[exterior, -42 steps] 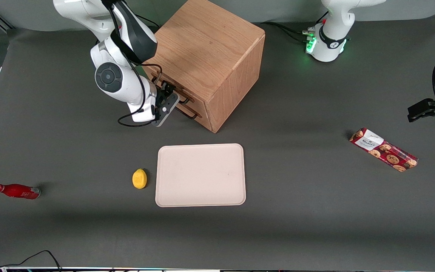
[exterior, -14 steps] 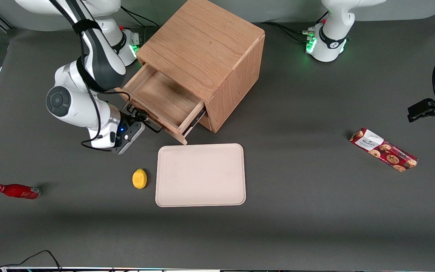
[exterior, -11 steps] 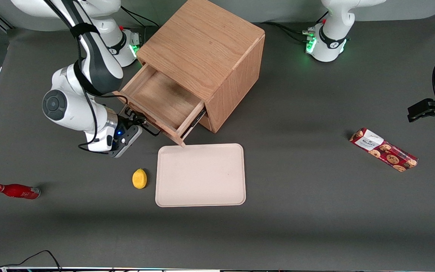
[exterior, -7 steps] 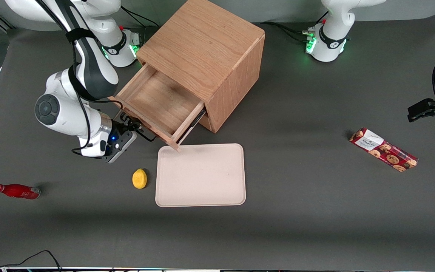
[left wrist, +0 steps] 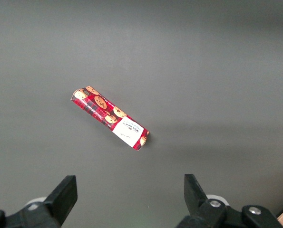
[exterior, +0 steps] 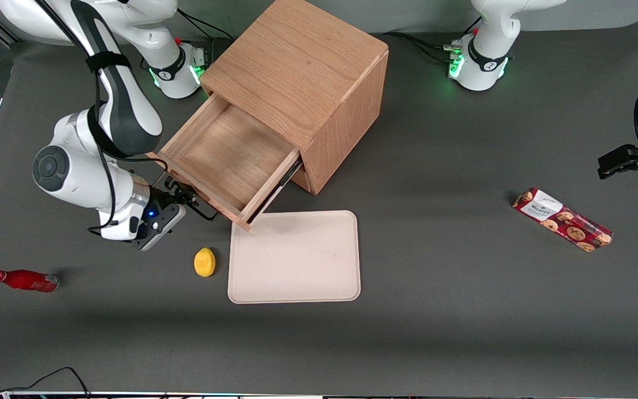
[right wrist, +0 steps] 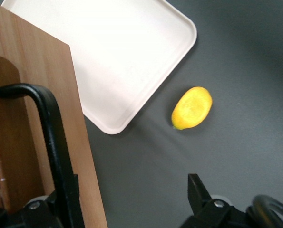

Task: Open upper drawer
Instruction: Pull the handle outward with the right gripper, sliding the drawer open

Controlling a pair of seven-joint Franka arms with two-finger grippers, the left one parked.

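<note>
At the front face of the upper drawer, the gripper straddles the thin dark handle. That is the relation I am steering by. The handle's long axis runs along the drawer front, slantwise across the table and crosswise to the line the drawer slides on. In the right wrist view the jaws are spread wide around the bar. One finger is tucked between the handle and the wood of the front, and looks to be pressed against the bar. The other finger hangs well clear of it over bare table. So I read this as a hook, not a pinch.

The drawer stands far out of the oak cabinet, with most of its bare floor showing. Its nearest corner reaches just over the edge of the pale tray. I judge the opening nearly done.

The working arm comes down from its base beside the cabinet and folds at the elbow. Its wrist is well above the table, on the working arm's side of the drawer front, with the fingers pointing nearly straight down. The lemon lies nearer the front camera than the gripper and just beside the tray. Any last pull should follow the slide line, away from the cabinet. A sideways drift would let the bar slip along the finger.
</note>
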